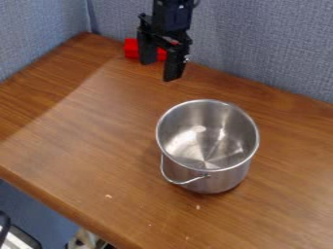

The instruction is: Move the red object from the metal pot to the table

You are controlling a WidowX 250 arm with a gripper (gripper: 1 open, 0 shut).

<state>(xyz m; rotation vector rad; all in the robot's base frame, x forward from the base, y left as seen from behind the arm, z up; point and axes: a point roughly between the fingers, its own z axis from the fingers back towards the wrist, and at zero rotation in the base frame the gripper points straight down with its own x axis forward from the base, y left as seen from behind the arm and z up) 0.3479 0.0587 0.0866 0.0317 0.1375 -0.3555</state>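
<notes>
Bg is just a grey-blue fabric wall (260, 39), looks like a cubicle partition, running behind the far edge w/ a vertical seam near the top left. Bottom left there's dark floor (33, 229) & some blurry pale thing (86, 239) at the bottom edge, can't tell what tbh.
</notes>
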